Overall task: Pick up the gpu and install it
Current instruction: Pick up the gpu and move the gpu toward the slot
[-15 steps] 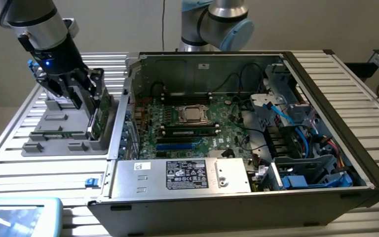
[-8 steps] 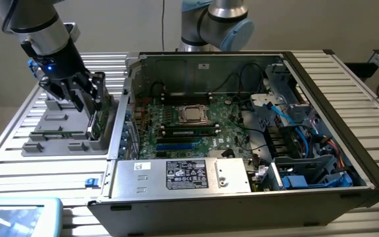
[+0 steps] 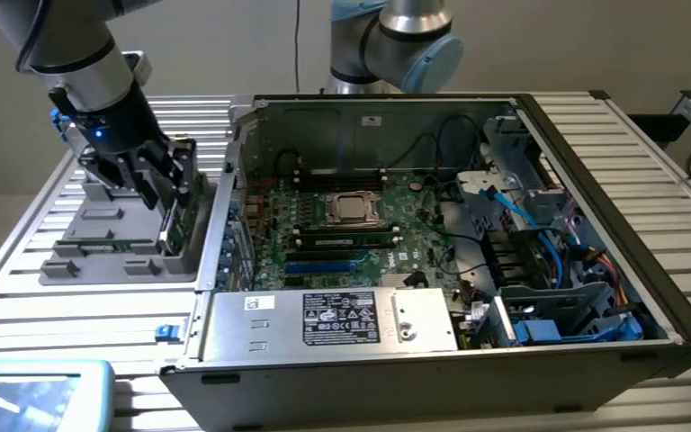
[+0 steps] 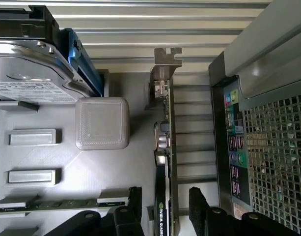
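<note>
Slatted metal surface point(image 3: 82, 315) carries a grey parts holder point(image 3: 94, 256) at the exterior view's left, right beside the open pc case point(image 3: 442, 387).

Gripper point(image 3: 159, 193) is low over the holder. In the wrist view the gripper point(image 4: 165, 196) has its fingers point(image 4: 197, 206) open, one each side of the gpu point(image 4: 162, 147). There's a gap showing on both sides, so nothing is clamped.

The gpu point(image 3: 177, 225) stands on its edge in the holder's slot on the side nearest the case, and is not in the case. Its long axis runs alongside the case wall and crosses the line between the two fingers, so the broad faces of the card face the pads. The card sits about midway in the opening, and looks a touch nearer one finger. Its silver bracket point(image 4: 167, 56) is at the end away from the fingers, which straddle the cooler end.

Also in the holder: hard drive point(image 4: 27, 73), grey block point(image 4: 101, 123) and memory stick point(image 4: 57, 204), all on the far side of the card from the case and apart from the fingers.

Motherboard point(image 3: 334, 234) in the case has no card fitted that I can see.

Judgement: grasp stage, aligned, closing not done.
</note>
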Robot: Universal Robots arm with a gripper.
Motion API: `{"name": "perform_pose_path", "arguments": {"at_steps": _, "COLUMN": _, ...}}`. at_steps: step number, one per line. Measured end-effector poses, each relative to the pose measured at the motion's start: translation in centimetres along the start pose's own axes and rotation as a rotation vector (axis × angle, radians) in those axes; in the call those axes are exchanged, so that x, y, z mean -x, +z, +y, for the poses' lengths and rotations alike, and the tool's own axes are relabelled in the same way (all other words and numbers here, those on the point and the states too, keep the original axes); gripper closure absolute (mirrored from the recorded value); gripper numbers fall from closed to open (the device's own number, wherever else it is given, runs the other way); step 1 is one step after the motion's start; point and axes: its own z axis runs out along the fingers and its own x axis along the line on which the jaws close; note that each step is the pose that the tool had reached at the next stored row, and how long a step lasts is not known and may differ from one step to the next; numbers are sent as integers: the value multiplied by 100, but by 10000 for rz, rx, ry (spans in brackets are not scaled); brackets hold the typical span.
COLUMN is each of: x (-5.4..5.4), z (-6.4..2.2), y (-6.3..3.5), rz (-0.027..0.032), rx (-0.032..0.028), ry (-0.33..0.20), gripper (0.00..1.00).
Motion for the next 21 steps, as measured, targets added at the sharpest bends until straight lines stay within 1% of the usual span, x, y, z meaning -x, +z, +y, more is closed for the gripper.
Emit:
{"name": "perform_pose_path", "arguments": {"at_steps": 2, "x": -2, "z": 2, "y": 21, "rz": -18, "rx": 26, "ry": 1, "gripper": 48}}
{"name": "perform_pose_path", "arguments": {"at_steps": 5, "x": -6, "z": -1, "y": 58, "rz": -24, "rx": 103, "ry": 7, "gripper": 48}}
{"name": "perform_pose_path", "arguments": {"at_steps": 8, "x": -9, "z": -4, "y": 97, "rz": -25, "rx": 169, "ry": 12, "gripper": 48}}
{"name": "perform_pose_path", "arguments": {"at_steps": 12, "x": -15, "z": 24, "y": 153, "rz": -35, "rx": 194, "ry": 16, "gripper": 48}}
{"name": "perform_pose_path", "arguments": {"at_steps": 14, "x": -18, "z": 22, "y": 174, "rz": -48, "rx": 209, "ry": 13, "gripper": 48}}
{"name": "perform_pose_path", "arguments": {"at_steps": 15, "x": -21, "z": 20, "y": 184, "rz": -54, "rx": 226, "ry": 14, "gripper": 48}}
{"name": "perform_pose_path", "arguments": {"at_steps": 16, "x": -24, "z": 20, "y": 194, "rz": -59, "rx": 257, "ry": 18, "gripper": 48}}
{"name": "perform_pose_path", "arguments": {"at_steps": 18, "x": -26, "z": 18, "y": 213, "rz": -62, "rx": 360, "ry": 44, "gripper": 48}}
{"name": "perform_pose_path", "arguments": {"at_steps": 20, "x": -27, "z": 17, "y": 230, "rz": -59, "rx": 479, "ry": 87, "gripper": 48}}
{"name": "perform_pose_path", "arguments": {"at_steps": 21, "x": -28, "z": 15, "y": 245, "rz": -61, "rx": 510, "ry": 101, "gripper": 48}}
